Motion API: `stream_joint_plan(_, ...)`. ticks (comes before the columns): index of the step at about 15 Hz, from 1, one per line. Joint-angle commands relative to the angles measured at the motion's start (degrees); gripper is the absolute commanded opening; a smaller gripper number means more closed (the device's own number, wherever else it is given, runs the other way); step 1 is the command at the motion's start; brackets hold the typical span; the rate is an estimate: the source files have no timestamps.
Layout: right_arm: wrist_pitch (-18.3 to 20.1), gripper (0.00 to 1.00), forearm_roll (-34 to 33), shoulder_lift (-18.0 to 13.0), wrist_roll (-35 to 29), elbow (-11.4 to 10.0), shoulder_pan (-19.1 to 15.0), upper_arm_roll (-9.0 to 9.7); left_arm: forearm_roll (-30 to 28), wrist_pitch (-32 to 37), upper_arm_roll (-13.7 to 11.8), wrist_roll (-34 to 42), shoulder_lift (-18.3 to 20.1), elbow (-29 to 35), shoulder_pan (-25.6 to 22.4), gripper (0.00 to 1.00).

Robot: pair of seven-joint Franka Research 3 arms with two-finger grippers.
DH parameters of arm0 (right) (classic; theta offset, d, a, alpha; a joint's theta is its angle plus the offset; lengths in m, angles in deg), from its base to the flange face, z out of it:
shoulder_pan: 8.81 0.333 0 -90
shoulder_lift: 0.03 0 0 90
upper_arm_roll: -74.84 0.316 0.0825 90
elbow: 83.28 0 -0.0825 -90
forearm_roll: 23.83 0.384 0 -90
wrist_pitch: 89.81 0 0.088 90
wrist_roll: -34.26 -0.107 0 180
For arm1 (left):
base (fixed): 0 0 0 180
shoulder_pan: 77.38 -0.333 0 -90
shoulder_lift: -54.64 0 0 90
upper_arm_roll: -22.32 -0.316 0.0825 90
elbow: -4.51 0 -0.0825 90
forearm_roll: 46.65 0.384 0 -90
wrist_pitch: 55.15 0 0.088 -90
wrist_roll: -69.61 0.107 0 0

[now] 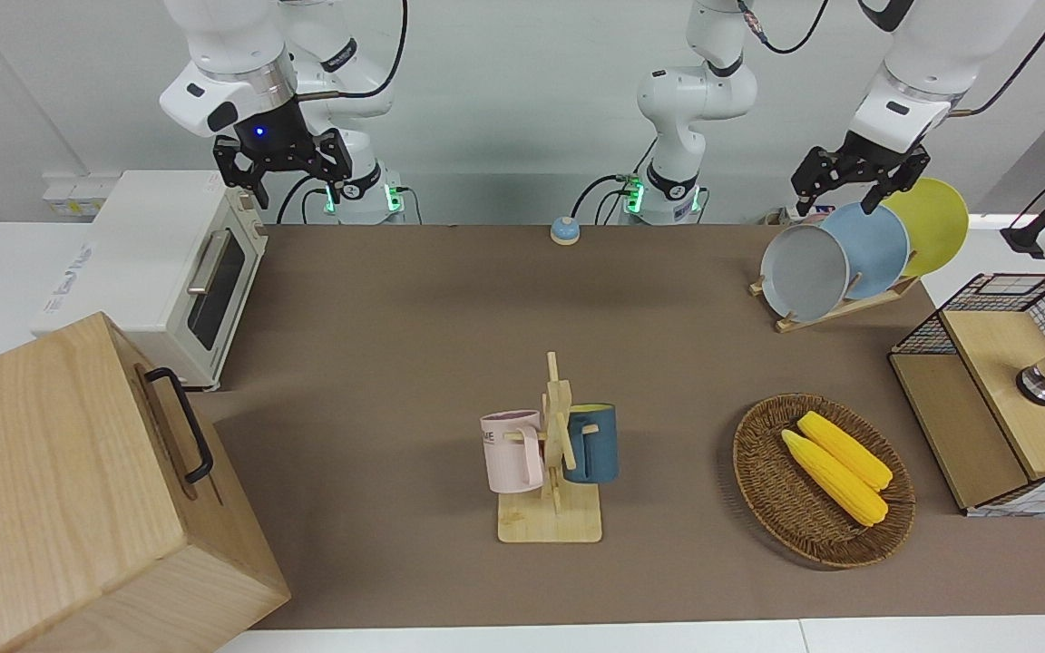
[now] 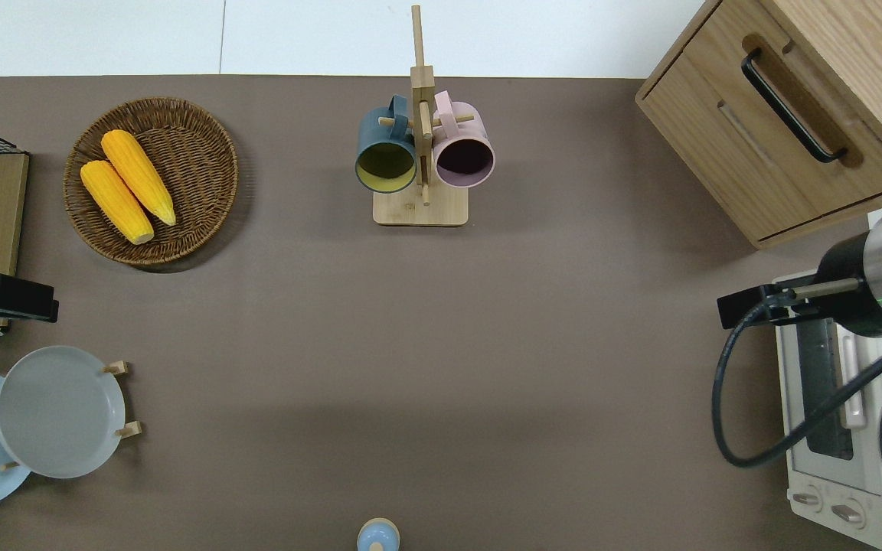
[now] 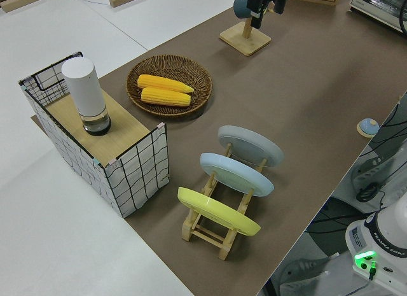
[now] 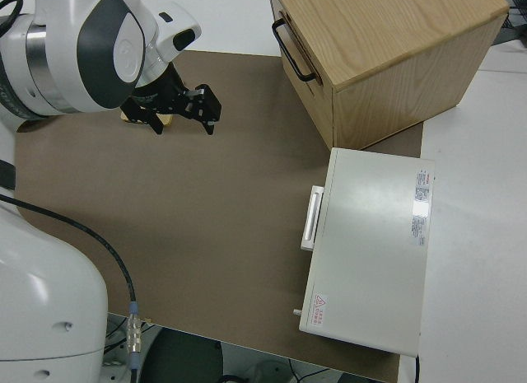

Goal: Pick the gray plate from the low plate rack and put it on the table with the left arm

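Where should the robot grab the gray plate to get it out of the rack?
Probably by the top rim of the gray plate, coming down from above. It leans tilted in the low plate rack, the end plate there, its upper edge free. The left hand is open, up above the rack.
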Motion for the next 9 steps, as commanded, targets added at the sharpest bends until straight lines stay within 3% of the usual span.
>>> stream_joint_plan(1,0.8,0.987,0.6,-0.1,0.1,0.3,-0.6,0.24,0.9,0.2,-0.5,3.9,1.5,1.8,0.0,0.99)
stream_joint_plan(6,0.8,0.990,0.6,-0.1,0.1,0.3,-0.6,0.32,2.8,-1.4,-4.1,6.3,3.2,5.9,0.1,0.99)
stream_joint_plan(9,0.8,0.987,0.6,-0.1,0.1,0.3,-0.6,0.32,5.3,-4.1,-4.5,7.1,5.3,10.5,0.0,0.99)
